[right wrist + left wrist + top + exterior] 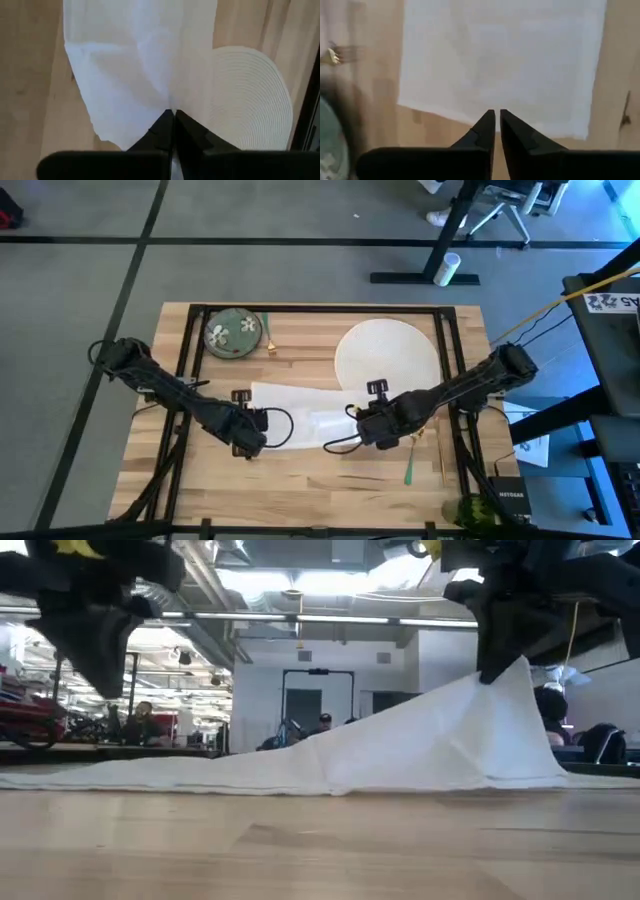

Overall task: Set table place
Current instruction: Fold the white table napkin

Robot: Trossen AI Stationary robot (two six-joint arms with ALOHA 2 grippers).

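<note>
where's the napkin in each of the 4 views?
High: napkin mid-table, between both claws.
Low: broad white sheet, one end lifted into a peak by the right claw.
Left wrist: fills the upper frame.
Right wrist: ahead of the pinching fingertips.
Shared landmark: white plate.

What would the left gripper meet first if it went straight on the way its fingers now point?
Most likely the white napkin. The left gripper is nearly shut and empty, its tips just short of the napkin's near edge, bare table beneath. How high it hangs is unclear.
</note>
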